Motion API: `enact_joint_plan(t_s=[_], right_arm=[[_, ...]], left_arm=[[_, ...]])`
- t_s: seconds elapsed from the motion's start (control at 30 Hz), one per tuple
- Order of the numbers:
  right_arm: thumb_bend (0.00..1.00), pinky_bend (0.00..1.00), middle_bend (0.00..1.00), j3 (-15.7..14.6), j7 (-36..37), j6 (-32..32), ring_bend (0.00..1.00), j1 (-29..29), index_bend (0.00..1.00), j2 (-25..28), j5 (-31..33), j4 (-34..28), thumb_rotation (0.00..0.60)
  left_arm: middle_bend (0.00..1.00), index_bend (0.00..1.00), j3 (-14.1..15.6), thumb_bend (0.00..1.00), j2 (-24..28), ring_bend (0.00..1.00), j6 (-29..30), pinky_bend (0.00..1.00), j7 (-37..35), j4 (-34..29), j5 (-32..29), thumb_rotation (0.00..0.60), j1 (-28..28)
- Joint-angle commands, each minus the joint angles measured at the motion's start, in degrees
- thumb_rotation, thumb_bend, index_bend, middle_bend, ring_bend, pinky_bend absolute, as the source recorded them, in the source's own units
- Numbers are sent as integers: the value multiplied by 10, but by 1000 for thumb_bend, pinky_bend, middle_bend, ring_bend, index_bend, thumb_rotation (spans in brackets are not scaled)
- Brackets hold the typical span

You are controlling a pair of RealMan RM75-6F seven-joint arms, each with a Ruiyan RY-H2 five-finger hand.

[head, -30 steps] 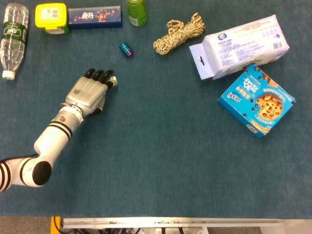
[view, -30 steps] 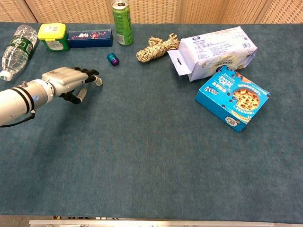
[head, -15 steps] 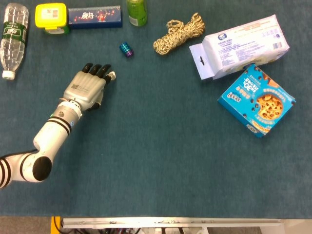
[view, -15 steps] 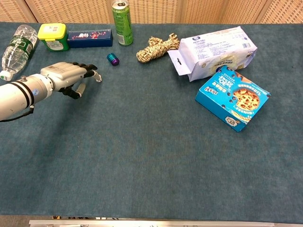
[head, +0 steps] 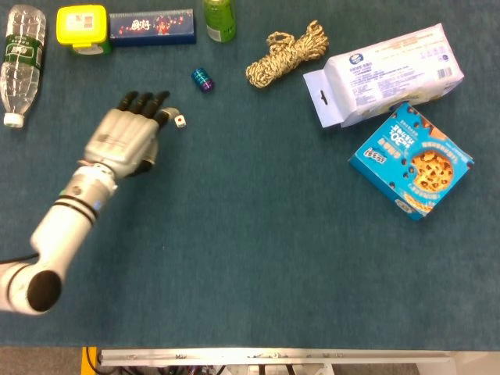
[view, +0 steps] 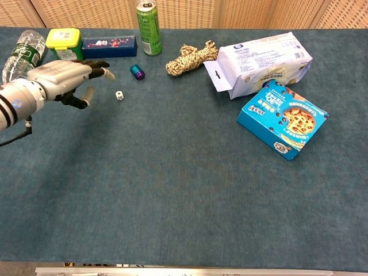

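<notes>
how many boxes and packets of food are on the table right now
1: the blue cookie box just in front of the white pack of tissues, touching its edge. None seems hidden.

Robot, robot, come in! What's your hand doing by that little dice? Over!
Left hand open, raised just off the dice, holding nothing. Right hand not in view. Dice sits alone on the cloth; purple spool close behind it.

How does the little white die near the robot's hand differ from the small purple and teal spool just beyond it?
The die is a white cube with dark dots; the spool is a cylinder banded in metallic purple and teal. The die is smaller than the spool. The die lies just off the fingertips of the left hand, untouched, while the spool lies farther back, toward the green can. Both rest loose on the blue table.
</notes>
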Motion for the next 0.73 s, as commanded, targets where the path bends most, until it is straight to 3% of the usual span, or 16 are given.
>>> enact_joint_plan(t_s=[0.03, 0.4, 0.73], right_arm=[[112, 629, 502, 2, -2, 2, 522, 0, 524, 3, 0, -3, 600], [112, 629, 502, 6, -17, 12, 522, -1, 524, 12, -2, -26, 600], [112, 629, 502, 3, -26, 23, 522, -12, 524, 17, 5, -45, 600]], left_arm=[[0, 131, -2, 763, 46, 0, 38, 0, -12, -48, 10, 600, 27], [0, 130, 40, 763, 162, 0, 162, 0, -45, -161, 65, 600, 139], [0, 130, 102, 763, 175, 0, 277, 0, -109, -139, 185, 600, 273]])
